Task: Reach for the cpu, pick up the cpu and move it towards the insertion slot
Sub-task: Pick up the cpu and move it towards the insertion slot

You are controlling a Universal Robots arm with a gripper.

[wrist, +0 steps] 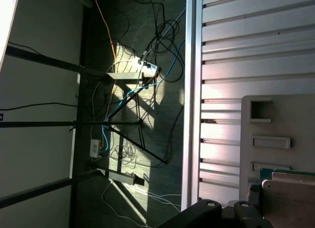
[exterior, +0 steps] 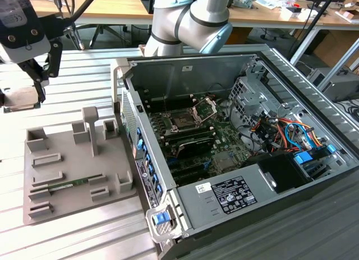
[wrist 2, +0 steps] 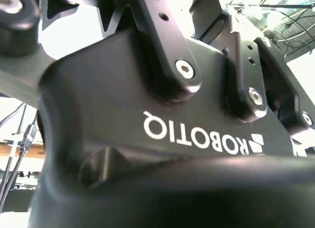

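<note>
Exterior view: my black two-finger gripper is clamped on the cpu, a small flat square silvery-beige chip. I hold it above the slatted aluminium table, just past the grey plastic tray. The insertion slot, a dark square socket in a silvery frame, lies well apart inside the open grey computer case.

Second wrist view: my gripper's black housing, seen close.

First wrist view: the cpu over the tray.
</note>
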